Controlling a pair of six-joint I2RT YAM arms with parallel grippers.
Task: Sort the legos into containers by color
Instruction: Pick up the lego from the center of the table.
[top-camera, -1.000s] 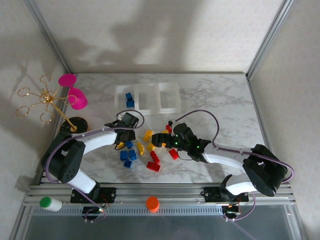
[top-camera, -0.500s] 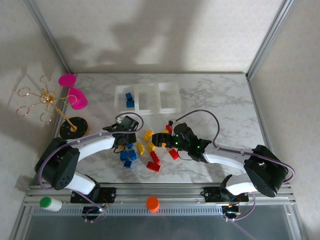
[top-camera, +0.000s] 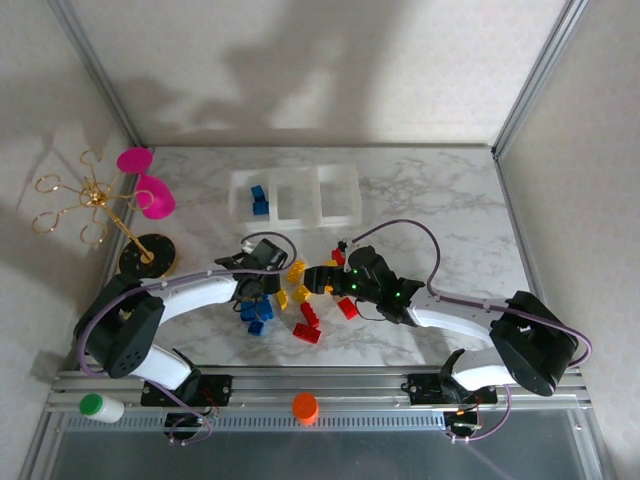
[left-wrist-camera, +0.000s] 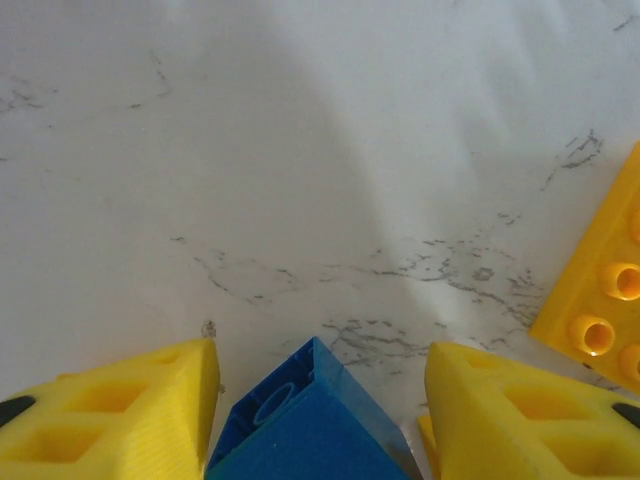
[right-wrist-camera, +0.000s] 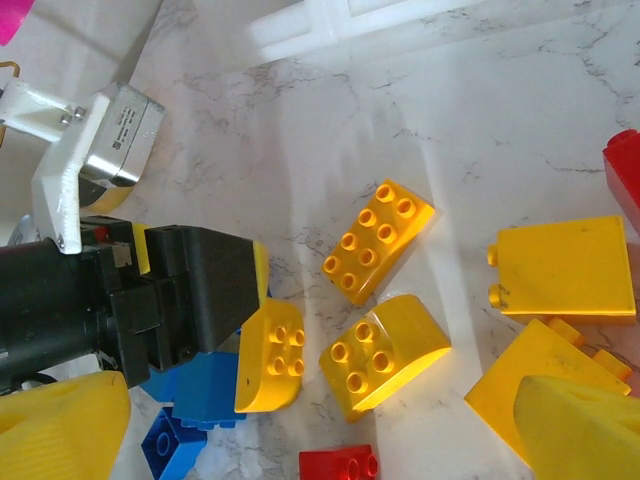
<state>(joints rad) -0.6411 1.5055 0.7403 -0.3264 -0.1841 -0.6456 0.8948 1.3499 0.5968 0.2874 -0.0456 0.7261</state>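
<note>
The left gripper (left-wrist-camera: 320, 365) is down at the marble table (left-wrist-camera: 300, 150), its yellow fingers (left-wrist-camera: 130, 420) parted to a middling gap with a blue brick (left-wrist-camera: 300, 430) between them; the left finger looks to be against the brick, while a thin strip of table shows before the right one, so the brick is straddled rather than clamped. A yellow studded brick (left-wrist-camera: 600, 290) lies just to its right. The right gripper (right-wrist-camera: 322, 400) hangs close beside the left one, jaws spread wide and holding nothing, above a cluster of yellow bricks: an eight-stud brick (right-wrist-camera: 378, 240), a curved four-stud brick (right-wrist-camera: 385, 352) and a small four-stud brick (right-wrist-camera: 270, 355) that lies just beside the left gripper's black body. A red brick (right-wrist-camera: 340, 465) lies at the bottom edge of that view. Seen from above, the loose legos (top-camera: 307, 333) lie in a patch of blue, yellow and red between the two arms, near the middle of the table. The containers (top-camera: 338, 192) stand in a row well behind them, and the leftmost bin holds two blue bricks (top-camera: 258, 200). Pink cups (top-camera: 155, 198) hang on a gold stand (top-camera: 95, 198) at the far left
</note>
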